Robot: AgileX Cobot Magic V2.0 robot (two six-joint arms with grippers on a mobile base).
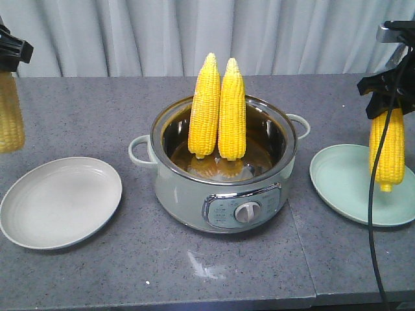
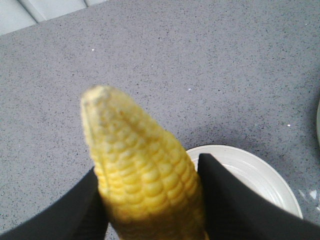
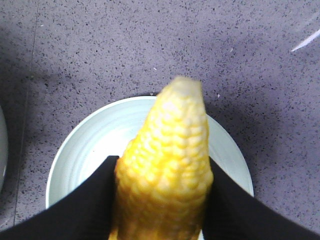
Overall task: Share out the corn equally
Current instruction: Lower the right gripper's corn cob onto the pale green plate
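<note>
Table [image 1: 97,116]: grey, speckled, under pot [image 1: 181,194]
Backdrop: pale curtain [image 1: 130,32] behind pot
Left gripper [image 2: 150,192]: jaws clamping left cob [image 2: 132,145]
Right gripper [image 3: 162,187]: jaws clamping right cob [image 3: 175,130]

Both tools point down. The left tool [image 2: 147,167] is closed tight on a corn cob [image 2: 135,150]. The right tool [image 3: 161,160] grips a second cob [image 3: 170,145] the same way.

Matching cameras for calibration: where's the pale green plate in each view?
Front: far right, pale green plate on the table, behind a held corn.
Left wrist: not in view.
Right wrist: centre, behind that corn.
Shared landmark: that corn.
</note>
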